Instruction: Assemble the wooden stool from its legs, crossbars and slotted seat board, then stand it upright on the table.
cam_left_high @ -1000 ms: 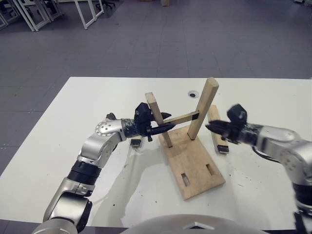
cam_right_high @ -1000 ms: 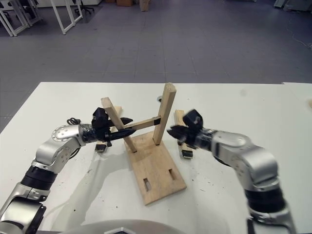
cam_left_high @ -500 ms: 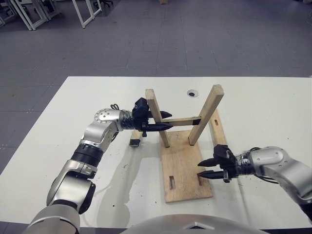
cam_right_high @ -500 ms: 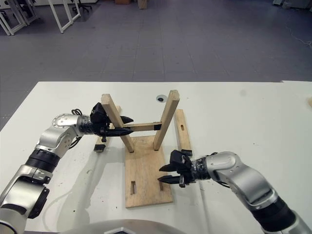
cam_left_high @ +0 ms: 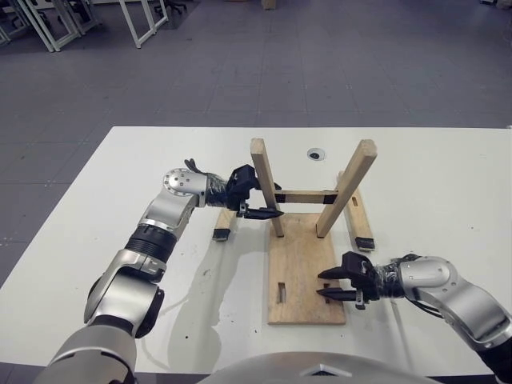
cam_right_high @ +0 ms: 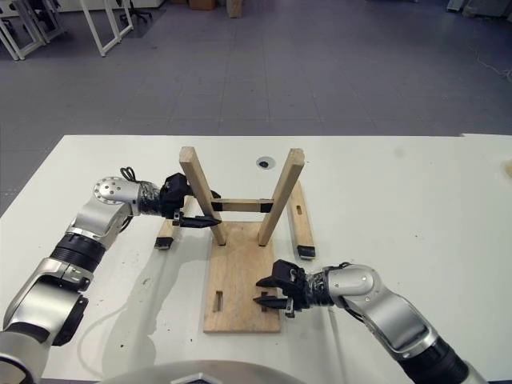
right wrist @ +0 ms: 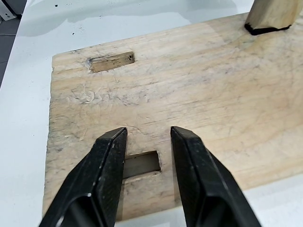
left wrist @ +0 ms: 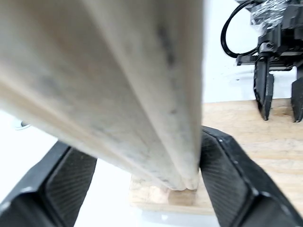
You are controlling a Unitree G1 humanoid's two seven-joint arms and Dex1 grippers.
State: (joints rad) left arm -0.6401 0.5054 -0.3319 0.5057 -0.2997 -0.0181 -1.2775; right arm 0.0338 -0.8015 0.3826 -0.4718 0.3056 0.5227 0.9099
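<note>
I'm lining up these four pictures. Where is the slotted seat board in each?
Left eye view: seat board, lower centre.
Right eye view: lower centre too.
Left wrist view: behind the leg.
Right wrist view: beneath the right claw.
Shared landmark: that open claw at the board's empty slot.

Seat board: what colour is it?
Seat board: pale bare wood, best in right wrist view.

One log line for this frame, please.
board flat; left leg, right leg, crossbar fitted | left gripper: opening around left leg | right gripper: open at near right slot
</note>
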